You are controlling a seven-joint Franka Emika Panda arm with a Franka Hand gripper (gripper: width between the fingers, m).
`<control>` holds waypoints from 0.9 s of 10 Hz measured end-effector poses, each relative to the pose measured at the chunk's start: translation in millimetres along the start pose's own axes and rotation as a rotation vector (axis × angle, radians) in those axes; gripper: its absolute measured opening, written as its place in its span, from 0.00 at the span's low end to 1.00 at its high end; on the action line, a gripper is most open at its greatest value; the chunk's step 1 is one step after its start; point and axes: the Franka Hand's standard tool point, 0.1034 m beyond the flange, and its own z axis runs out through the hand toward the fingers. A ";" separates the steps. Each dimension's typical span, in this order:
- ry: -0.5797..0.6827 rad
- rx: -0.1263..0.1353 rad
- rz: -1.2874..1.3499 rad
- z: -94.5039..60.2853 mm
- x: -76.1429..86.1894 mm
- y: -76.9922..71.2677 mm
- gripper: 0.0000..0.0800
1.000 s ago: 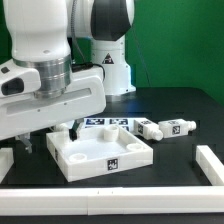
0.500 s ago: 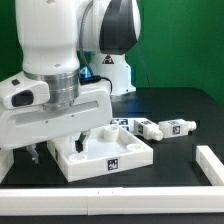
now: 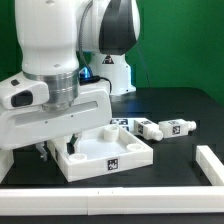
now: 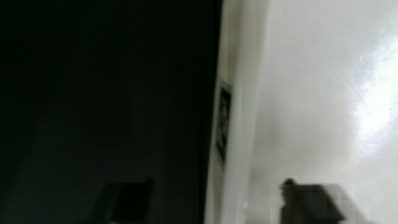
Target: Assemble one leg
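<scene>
**Entry: gripper (image 3: 57, 148) at the panel, leg (image 3: 150, 127) well apart to the exterior view's right.**

Your gripper hangs low at the corner of the white square panel (image 3: 108, 157) on the exterior view's left. In the wrist view its fingertips (image 4: 317, 200) stand spread, one over the dark table (image 3: 185, 105) and one over the panel. The panel's edge runs between them, and nothing shows as clamped. The leg lies on its side on the table beyond the panel's far right corner, with a second leg (image 3: 179, 127) just beside it, further right. The left one slants toward the camera, the right one lies roughly along the view's left-to-right line, and each has its tag facing the camera. By my judgement, your coming move turns on this: the panel's edge lies between your fingers, so you must close on it and move the panel right and toward the camera.
</scene>
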 end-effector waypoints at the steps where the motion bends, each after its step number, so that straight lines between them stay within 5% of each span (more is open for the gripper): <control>1: 0.000 0.000 0.000 0.1 0.0 -0.1 0.18; 2: 0.000 0.000 -0.002 0.1 0.1 0.0 0.07; 5: -0.007 0.004 0.146 -7.7 22.9 9.3 0.07; 9: -0.012 0.004 0.514 -15.9 80.7 -21.7 0.07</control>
